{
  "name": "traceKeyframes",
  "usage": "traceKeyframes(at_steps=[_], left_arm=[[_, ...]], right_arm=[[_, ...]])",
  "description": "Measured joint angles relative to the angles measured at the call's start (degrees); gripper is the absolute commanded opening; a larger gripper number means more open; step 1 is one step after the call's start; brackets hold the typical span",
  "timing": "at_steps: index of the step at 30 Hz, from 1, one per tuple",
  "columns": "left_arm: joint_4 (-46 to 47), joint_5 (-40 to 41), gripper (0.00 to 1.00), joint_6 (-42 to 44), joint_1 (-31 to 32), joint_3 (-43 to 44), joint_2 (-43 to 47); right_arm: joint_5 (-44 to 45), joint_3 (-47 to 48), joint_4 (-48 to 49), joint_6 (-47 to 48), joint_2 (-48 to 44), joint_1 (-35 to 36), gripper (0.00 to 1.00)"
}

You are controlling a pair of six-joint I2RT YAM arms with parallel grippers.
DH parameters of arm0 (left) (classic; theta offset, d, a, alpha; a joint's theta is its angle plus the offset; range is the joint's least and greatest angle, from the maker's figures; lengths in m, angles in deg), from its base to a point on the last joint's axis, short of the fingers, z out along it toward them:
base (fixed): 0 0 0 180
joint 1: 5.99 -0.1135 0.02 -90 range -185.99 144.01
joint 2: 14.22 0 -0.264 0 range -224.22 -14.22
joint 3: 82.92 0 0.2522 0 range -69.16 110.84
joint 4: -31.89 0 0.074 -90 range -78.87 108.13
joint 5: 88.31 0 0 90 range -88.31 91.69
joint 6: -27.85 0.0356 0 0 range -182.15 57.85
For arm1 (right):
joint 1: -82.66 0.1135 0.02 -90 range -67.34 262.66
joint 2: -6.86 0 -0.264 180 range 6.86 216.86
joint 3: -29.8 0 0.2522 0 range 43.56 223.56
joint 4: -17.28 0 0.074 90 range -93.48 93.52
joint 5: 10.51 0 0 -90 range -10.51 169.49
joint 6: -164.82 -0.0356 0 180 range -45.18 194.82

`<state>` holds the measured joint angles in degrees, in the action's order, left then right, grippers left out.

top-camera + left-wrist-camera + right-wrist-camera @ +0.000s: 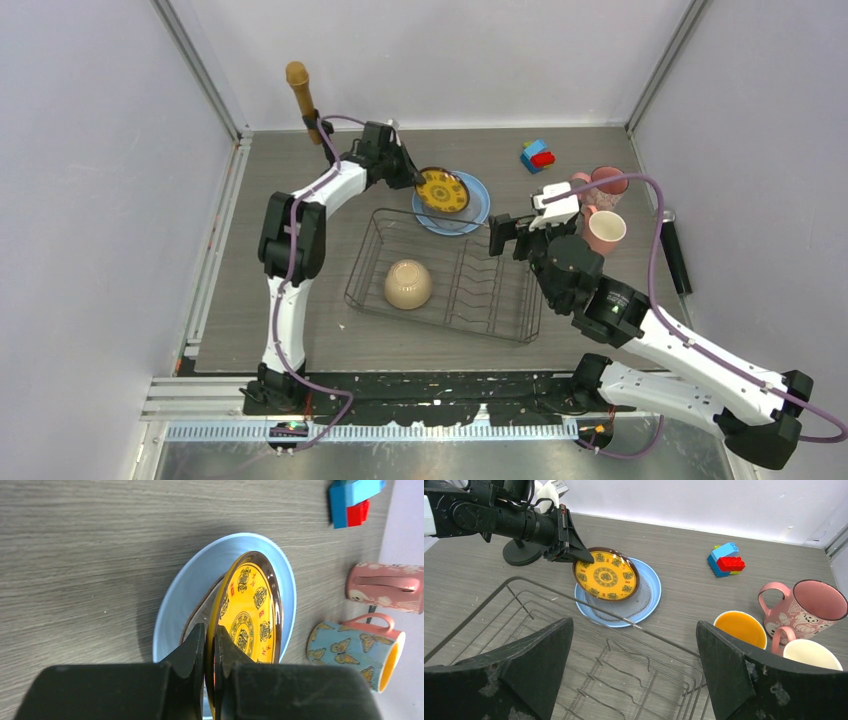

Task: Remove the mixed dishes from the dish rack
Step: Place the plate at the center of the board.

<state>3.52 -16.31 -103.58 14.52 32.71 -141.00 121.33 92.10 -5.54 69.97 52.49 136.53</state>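
My left gripper (211, 632) is shut on the near rim of the yellow patterned plate (252, 612), which tilts over the light-blue plate (185, 587) lying on the table behind the dish rack (480, 285). In the top view the left gripper (418, 178) is at the yellow plate's (443, 191) left edge. A beige bowl (408, 284) sits upside down in the rack. My right gripper (634, 625) hangs wide open above the rack's far right corner, holding nothing. A blue butterfly mug (740, 628) and two pink mugs (809, 605) (811, 655) stand to its right.
A red-blue toy block (537, 155) lies at the back right. A brown microphone (300, 90) on a black stand (519, 555) rises at the back left, close behind the left arm. A black bar (675, 250) lies by the right wall.
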Motion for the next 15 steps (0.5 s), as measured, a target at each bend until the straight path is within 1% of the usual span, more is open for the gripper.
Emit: traceKeyframes(at_steps=[4,8,10,11,12,13,15], left_arm=[[-0.74,-0.68,0.04,0.52,0.09,-0.24,-1.42],[-0.87,-1.14,0.14,1.49,0.31,-0.48,-1.92],[-0.87,-1.20,0.23,1.68,0.46,-0.48,-2.01],[-1.01,-1.22,0.30,1.92,0.57,-0.46,-2.03],[-1.11,-1.18,0.36,2.12,0.74,-0.46,-2.03],[-1.14,-1.16,0.46,2.36,0.85,-0.46,-2.05],[-1.16,-1.14,0.60,2.89,1.14,-0.46,-2.10]], right_arm=[[-0.44,-0.44,0.02,0.61,0.13,-0.52,1.00],[-0.92,-0.57,0.04,0.92,0.28,-1.01,1.00],[-1.11,-0.57,0.04,1.07,0.46,-1.18,1.00],[-1.22,-0.61,0.02,1.09,0.50,-1.22,1.00],[-1.29,-0.66,0.02,1.14,0.50,-1.31,1.00],[-1.42,-0.68,0.02,1.20,0.50,-1.51,1.00],[-1.53,-0.68,0.00,1.20,0.50,-1.73,1.00]])
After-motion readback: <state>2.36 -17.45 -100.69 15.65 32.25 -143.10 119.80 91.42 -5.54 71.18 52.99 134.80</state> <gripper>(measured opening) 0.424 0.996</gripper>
